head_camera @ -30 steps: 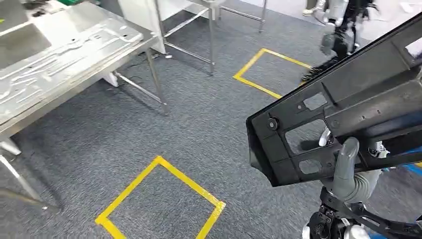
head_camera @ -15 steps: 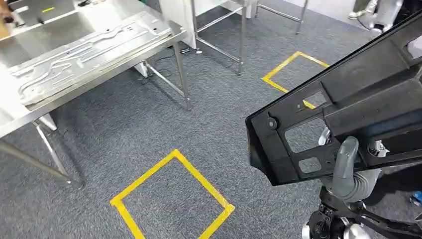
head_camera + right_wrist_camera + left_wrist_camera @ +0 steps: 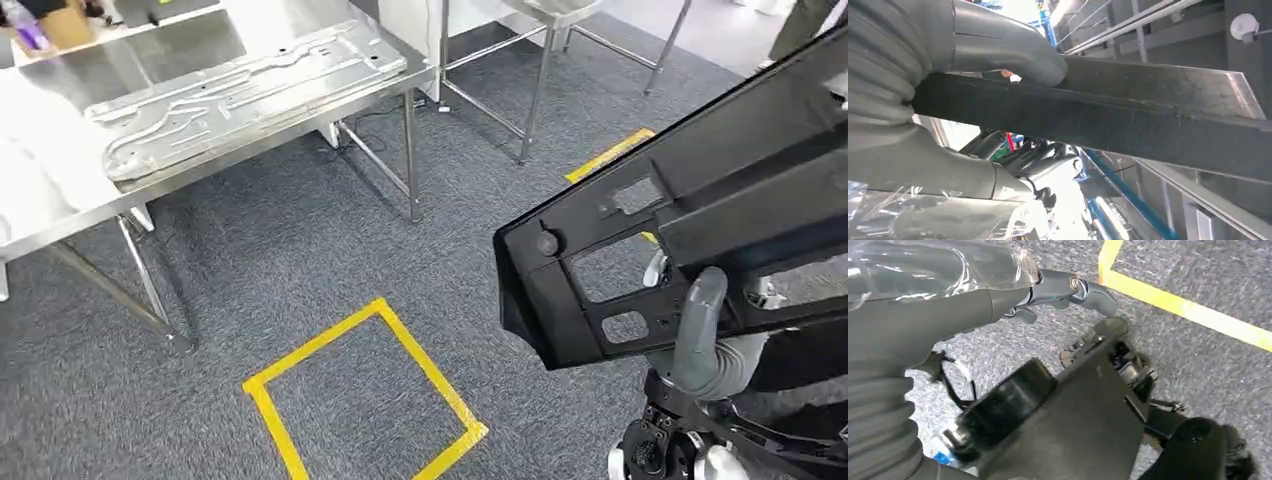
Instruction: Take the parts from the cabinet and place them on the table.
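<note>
Part (image 3: 700,200) (black) seemingly atop right hand (image 3: 700,335)

From the head view, a table (image 3: 60,215) stands at ten o'clock, with a long pressed sheet (image 3: 245,95) lying on its top. A second frame of legs (image 3: 535,95) stands behind it at twelve o'clock. On the floor, a taped square (image 3: 365,395) lies at six o'clock, before the table. At three o'clock a large part (image 3: 700,190) sits tilted, held from below by the right hand (image 3: 700,340). Another taped mark (image 3: 610,155) lies behind the part.
</note>
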Tool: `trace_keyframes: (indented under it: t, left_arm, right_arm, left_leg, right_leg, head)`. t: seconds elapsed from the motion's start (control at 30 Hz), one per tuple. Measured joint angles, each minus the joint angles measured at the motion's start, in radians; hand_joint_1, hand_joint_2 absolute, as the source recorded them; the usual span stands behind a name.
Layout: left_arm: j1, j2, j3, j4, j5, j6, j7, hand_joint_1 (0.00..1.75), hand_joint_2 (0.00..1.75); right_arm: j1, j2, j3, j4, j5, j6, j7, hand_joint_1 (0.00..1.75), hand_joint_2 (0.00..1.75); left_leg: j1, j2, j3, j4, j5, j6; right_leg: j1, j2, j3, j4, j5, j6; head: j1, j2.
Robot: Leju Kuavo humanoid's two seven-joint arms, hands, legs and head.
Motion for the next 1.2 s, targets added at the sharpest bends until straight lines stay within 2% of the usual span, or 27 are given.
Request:
trace_keyframes:
  t: [0.03,0.07,0.13,0.2,0.23,0.27,0.3,0.37,0.4,0.43,0.47,0.53,0.57,0.6,0.7,0.73,0.77,0.8,0.87,0.9,0.93,0.97,1.0,1.07,1.1,1.13,1.2]
  left_arm:
    - [0.000,0.000,-0.001,0.000,0.000,0.000,0.000,0.00,1.75]
    - [0.000,0.001,-0.002,0.000,0.000,0.000,0.000,0.00,1.75]
    - [-0.002,0.000,-0.005,0.000,0.000,0.000,0.000,0.00,1.75]
    - [0.000,0.000,-0.009,0.000,0.000,0.000,0.000,0.00,1.75]
    - [0.001,0.001,-0.009,0.000,0.000,0.000,0.000,0.00,1.75]
    - [0.001,0.001,-0.010,0.000,0.000,0.000,0.000,0.00,1.75]
    - [0.001,0.001,-0.010,0.000,0.000,0.000,0.000,0.00,1.75]
    - [0.002,0.001,-0.010,0.000,0.000,0.000,0.000,0.00,1.75]
    - [0.003,0.001,-0.010,0.000,0.000,0.000,0.000,0.00,1.75]
    - [0.005,0.001,-0.010,0.000,0.000,0.000,0.000,0.00,1.75]
    - [0.006,0.001,-0.010,0.000,0.000,0.000,0.000,0.00,1.75]
    - [0.005,0.001,-0.011,0.000,0.000,0.000,0.000,0.00,1.75]
    - [0.004,0.001,-0.010,0.000,0.000,0.000,0.000,0.00,1.75]
    - [0.002,0.001,-0.011,0.000,0.000,0.000,-0.001,0.00,1.75]
    - [0.004,0.001,-0.011,0.000,0.000,0.000,-0.002,0.00,1.75]
    - [0.005,0.002,-0.011,0.000,0.000,0.000,-0.002,0.00,1.75]
    - [0.007,0.001,-0.011,0.000,0.000,0.000,-0.003,0.00,1.75]
    - [0.005,0.002,-0.011,0.000,0.000,0.000,-0.002,0.00,1.75]
    - [0.003,0.001,-0.011,0.000,0.002,0.000,-0.003,0.00,1.75]
    - [0.003,0.001,-0.011,0.000,0.004,0.000,-0.003,0.00,1.75]
    - [0.004,0.001,-0.012,0.000,0.005,0.000,-0.003,0.00,1.75]
    - [0.005,0.002,-0.013,0.000,0.006,0.000,-0.003,0.00,1.75]
    - [0.005,0.002,-0.013,0.000,0.006,0.000,-0.003,0.00,1.75]
    - [0.005,0.002,-0.016,0.000,0.006,0.000,-0.006,0.00,1.75]
    - [0.004,0.002,-0.017,0.000,0.006,0.000,-0.007,0.00,1.75]
    - [0.002,0.002,-0.018,0.000,0.007,0.000,-0.008,0.00,1.75]
    - [0.003,0.002,-0.019,0.000,0.008,0.000,-0.011,0.00,1.75]
  right_arm:
    - [0.000,0.000,0.000,0.000,0.000,0.000,0.000,1.75,1.75]
    - [-0.001,0.000,0.000,0.000,0.000,0.000,0.000,1.75,1.75]
    - [-0.001,0.000,0.000,-0.002,0.000,-0.001,0.000,1.75,1.75]
    - [-0.001,0.001,0.000,-0.002,0.000,-0.001,0.000,1.75,1.75]
    - [-0.001,0.001,0.000,-0.002,0.000,-0.001,0.000,1.75,1.75]
    - [-0.002,0.001,0.000,-0.003,0.000,0.000,0.000,1.75,1.75]
    - [-0.002,0.001,0.000,-0.004,0.000,0.000,0.000,1.75,1.75]
    - [-0.002,0.001,0.000,-0.004,0.001,0.000,0.000,1.75,1.75]
    - [-0.001,0.001,0.000,-0.004,0.001,-0.001,0.000,1.75,1.75]
    - [-0.001,0.001,0.000,-0.004,0.002,-0.001,-0.001,1.75,1.75]
    - [-0.001,0.001,0.000,-0.004,0.002,-0.001,-0.001,1.75,1.75]
    - [0.000,0.001,0.000,-0.004,0.002,-0.001,-0.003,1.75,1.75]
    - [0.000,0.001,0.000,-0.004,0.002,-0.001,-0.004,1.75,1.75]
    - [0.000,0.002,0.000,-0.004,0.003,-0.001,-0.007,1.75,1.75]
    - [0.001,0.002,0.000,-0.004,0.004,-0.002,-0.014,1.75,1.75]
    - [0.001,0.002,0.000,-0.005,0.004,-0.002,-0.016,1.75,1.75]
    - [0.001,0.001,0.000,-0.005,0.004,-0.002,-0.017,1.75,1.75]
    - [0.001,0.001,0.000,-0.005,0.004,-0.002,-0.018,1.75,1.75]
    - [0.004,0.001,-0.001,-0.005,0.004,-0.002,-0.018,1.75,1.75]
    - [0.006,0.001,-0.001,-0.005,0.002,-0.002,-0.019,1.75,1.75]
    - [0.008,0.001,-0.001,-0.005,0.001,-0.002,-0.019,1.75,1.75]
    - [0.008,0.001,-0.001,-0.005,0.000,-0.002,-0.019,1.75,1.75]
    - [0.008,0.001,-0.001,-0.005,0.000,-0.002,-0.019,1.75,1.75]
    - [0.008,0.001,-0.001,-0.005,0.000,0.000,-0.020,1.75,1.75]
    - [0.007,0.001,-0.001,-0.004,0.000,0.000,-0.022,1.75,1.75]
    - [0.009,0.001,-0.001,-0.005,-0.001,0.000,-0.023,1.75,1.75]
    - [0.010,0.001,-0.001,-0.005,-0.003,0.000,-0.026,1.75,1.75]
  left_leg:
    - [0.002,-0.003,0.003,0.011,-0.010,-0.007]
    - [0.002,-0.005,0.001,0.021,-0.019,-0.015]
    - [-0.004,-0.009,-0.006,0.029,-0.026,-0.023]
    - [-0.003,-0.009,-0.006,0.028,-0.029,-0.029]
    - [0.000,-0.008,-0.008,0.037,-0.037,-0.035]
    - [0.002,-0.005,-0.018,0.065,-0.054,-0.043]
    - [0.005,-0.004,-0.050,0.131,-0.089,-0.051]
    - [0.014,-0.004,-0.143,0.310,-0.163,-0.062]
    - [0.017,-0.004,-0.181,0.375,-0.177,-0.064]
    - [0.020,-0.003,-0.196,0.387,-0.166,-0.065]
    - [0.022,-0.003,-0.186,0.350,-0.132,-0.065]
    - [0.021,-0.002,-0.107,0.168,-0.024,-0.058]
    - [0.019,0.001,-0.068,0.074,0.019,-0.049]
    - [0.015,0.002,-0.053,0.049,0.002,-0.044]
    - [0.004,0.000,-0.053,0.044,-0.003,-0.035]
    - [0.008,-0.002,-0.043,0.033,-0.001,-0.031]
    - [0.014,-0.002,-0.032,0.025,0.003,-0.028]
    - [0.014,-0.001,-0.028,0.024,-0.001,-0.019]
    - [0.012,-0.001,-0.022,0.024,-0.007,-0.011]
    - [0.010,-0.001,-0.021,0.025,-0.010,-0.008]
    - [0.010,-0.001,-0.018,0.025,-0.013,-0.008]
    - [0.010,-0.002,-0.012,0.026,-0.018,-0.009]
    - [0.011,-0.004,-0.006,0.027,-0.023,-0.011]
    - [0.013,-0.008,0.009,0.035,-0.039,-0.021]
    - [0.004,-0.008,0.005,0.042,-0.048,-0.030]
    - [0.005,-0.010,0.004,0.046,-0.054,-0.032]
    - [0.006,-0.009,0.006,0.040,-0.053,-0.035]
  right_leg:
    - [-0.003,0.000,0.047,-0.101,0.051,0.005]
    - [-0.004,0.004,0.071,-0.146,0.045,0.002]
    - [0.002,0.007,0.068,-0.146,0.044,-0.026]
    - [0.006,0.007,0.066,-0.146,0.042,-0.039]
    - [-0.001,0.004,0.069,-0.150,0.044,-0.046]
    - [-0.001,0.004,0.071,-0.150,0.042,-0.049]
    - [-0.002,0.002,0.073,-0.150,0.039,-0.055]
    - [-0.001,0.001,0.073,-0.149,0.036,-0.059]
    - [-0.002,0.000,0.074,-0.149,0.034,-0.059]
    - [-0.002,0.001,0.077,-0.149,0.031,-0.059]
    - [-0.002,0.002,0.081,-0.149,0.028,-0.057]
    - [-0.002,0.002,0.097,-0.150,0.019,-0.053]
    - [-0.002,0.002,0.105,-0.151,0.014,-0.050]
    - [0.001,0.001,0.110,-0.155,0.011,-0.045]
    - [-0.004,0.001,0.113,-0.162,0.007,-0.028]
    - [0.000,0.000,0.118,-0.163,0.003,-0.019]
    - [-0.006,0.000,0.117,-0.147,-0.007,-0.019]
    - [-0.001,0.002,0.092,-0.093,-0.037,-0.021]
    - [0.001,0.005,-0.001,0.079,-0.108,-0.020]
    - [0.002,0.005,-0.044,0.149,-0.125,-0.019]
    - [0.001,0.005,-0.070,0.177,-0.117,-0.018]
    - [0.001,0.005,-0.065,0.147,-0.084,-0.017]
    - [-0.001,0.004,-0.038,0.080,-0.038,-0.016]
    - [-0.005,0.004,0.045,-0.108,0.059,-0.014]
    - [-0.001,0.007,0.059,-0.129,0.037,-0.016]
    - [-0.001,0.009,0.057,-0.131,0.039,-0.026]
    - [0.005,0.010,0.056,-0.131,0.035,-0.036]
  head:
    - [0.000,0.000]
    - [0.000,0.000]
    - [-0.001,0.000]
    - [0.000,0.000]
    - [0.000,0.000]
    - [-0.002,0.000]
    - [-0.003,0.000]
    - [-0.003,0.000]
    - [-0.004,0.000]
    - [-0.003,0.000]
    - [-0.004,0.000]
    - [-0.004,0.000]
    - [-0.004,0.000]
    - [-0.003,0.000]
    - [-0.003,0.000]
    - [-0.003,0.000]
    - [-0.003,0.000]
    - [-0.002,0.000]
    - [-0.002,0.000]
    - [-0.002,0.000]
    - [-0.002,0.000]
    - [-0.002,0.000]
    - [-0.001,0.000]
    - [-0.001,0.000]
    - [-0.002,0.000]
    - [-0.002,0.000]
    - [-0.002,0.000]
